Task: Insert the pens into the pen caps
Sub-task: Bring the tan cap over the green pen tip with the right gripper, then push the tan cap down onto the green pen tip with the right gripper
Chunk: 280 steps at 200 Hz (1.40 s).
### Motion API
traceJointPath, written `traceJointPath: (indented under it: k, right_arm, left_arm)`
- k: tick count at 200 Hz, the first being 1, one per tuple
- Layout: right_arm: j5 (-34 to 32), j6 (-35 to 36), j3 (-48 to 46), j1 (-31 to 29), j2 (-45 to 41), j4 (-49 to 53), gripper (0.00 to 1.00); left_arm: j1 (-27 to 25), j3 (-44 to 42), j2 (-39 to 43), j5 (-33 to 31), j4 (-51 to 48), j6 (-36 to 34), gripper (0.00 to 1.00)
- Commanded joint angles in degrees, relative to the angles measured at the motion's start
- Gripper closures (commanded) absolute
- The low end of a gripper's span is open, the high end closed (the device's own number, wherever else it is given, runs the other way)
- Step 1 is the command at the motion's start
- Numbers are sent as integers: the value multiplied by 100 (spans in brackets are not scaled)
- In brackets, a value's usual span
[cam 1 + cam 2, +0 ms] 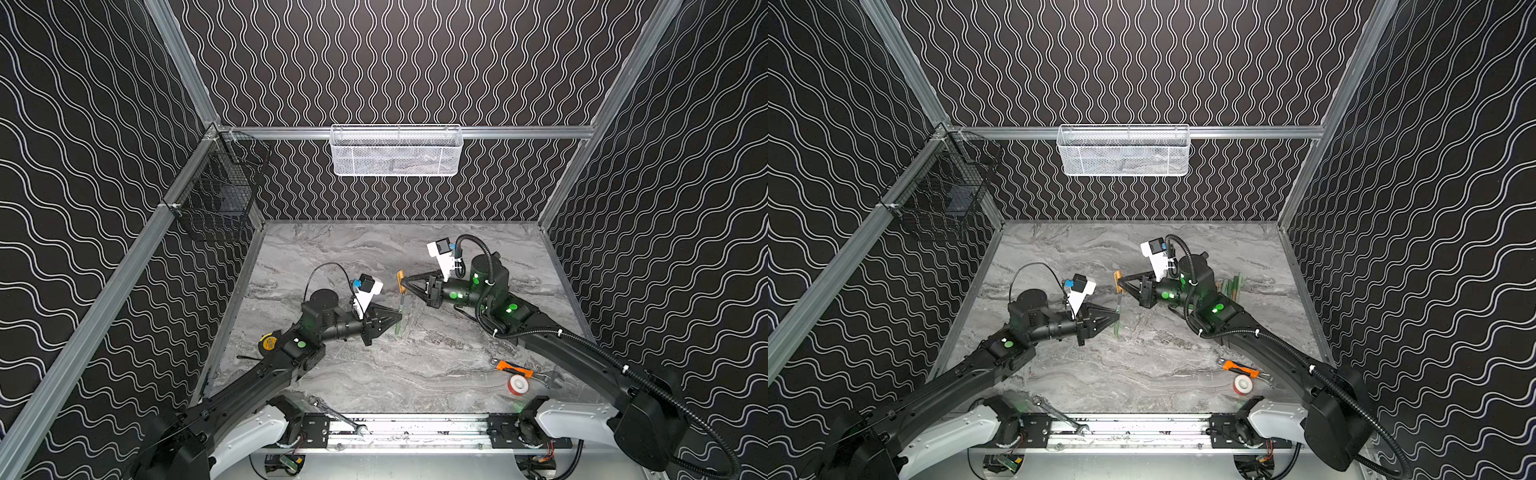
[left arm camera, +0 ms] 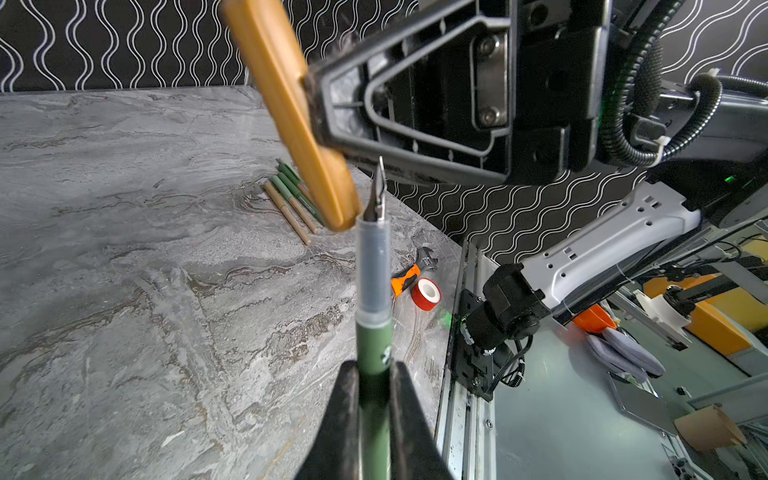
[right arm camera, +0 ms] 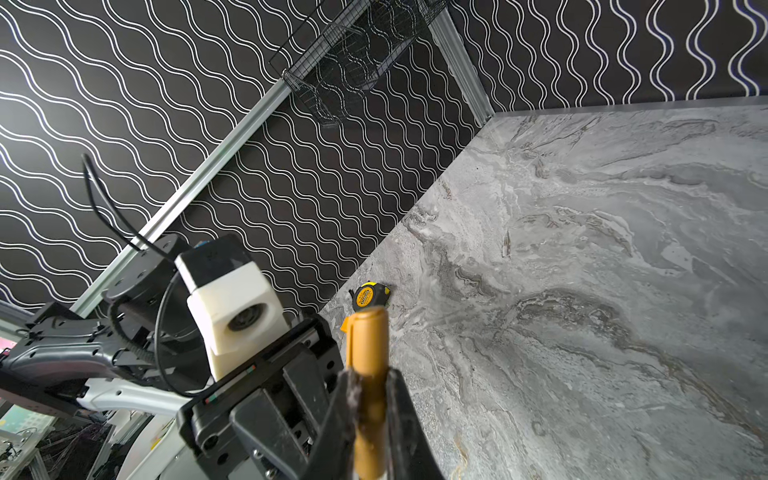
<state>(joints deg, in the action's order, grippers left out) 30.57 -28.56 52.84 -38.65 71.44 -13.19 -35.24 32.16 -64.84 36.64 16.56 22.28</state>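
My left gripper (image 2: 374,376) is shut on a green pen (image 2: 373,291) with a grey translucent neck and a dark nib pointing away from it. The right gripper (image 3: 370,384) is shut on a tan-orange pen cap (image 3: 368,345). In the left wrist view the cap (image 2: 299,108) slants down, its lower end beside the nib, and the nib is outside it. In both top views the pen (image 1: 400,313) stands just below the cap (image 1: 400,280) at mid table, between the left gripper (image 1: 398,320) and the right gripper (image 1: 405,284). Several more pens (image 2: 291,201) lie side by side on the table.
An orange-handled tool (image 1: 511,368) and a red-and-white tape roll (image 1: 518,384) lie near the front right. A steel wrench (image 1: 336,413) rests at the front edge, a yellow tape measure (image 1: 268,343) by the left wall. A white mesh basket (image 1: 395,151) and a black wire basket (image 1: 220,195) hang on the walls.
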Motion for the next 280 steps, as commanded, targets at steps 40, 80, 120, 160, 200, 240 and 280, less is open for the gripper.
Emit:
traceJointPath:
  k: [40, 80, 120, 160, 200, 240, 280]
  right_arm:
    - [-151, 26, 137, -20, -130, -220, 89]
    - [-70, 17, 152, -30, -143, -252, 88]
    - [-47, 6, 47, -75, -192, -319, 88]
    - [-42, -1, 27, -141, -183, -366, 88]
    - [-52, 35, 46, -185, -183, -353, 88]
    - [-57, 68, 12, -221, -156, -323, 88]
    - [-142, 68, -111, -286, -157, -411, 88]
  left_arm:
    - [15, -114, -133, 160, 313, 110, 87]
    - [12, -89, -93, 110, 314, 103, 87]
    - [19, -9, 25, 49, 211, 34, 87]
    - [37, -17, 47, 58, 255, 65, 87]
    - [79, -23, 49, 45, 269, 81, 87]
    - [134, -10, 129, 40, 269, 91, 87]
    - [174, -17, 231, 130, 404, 163, 87]
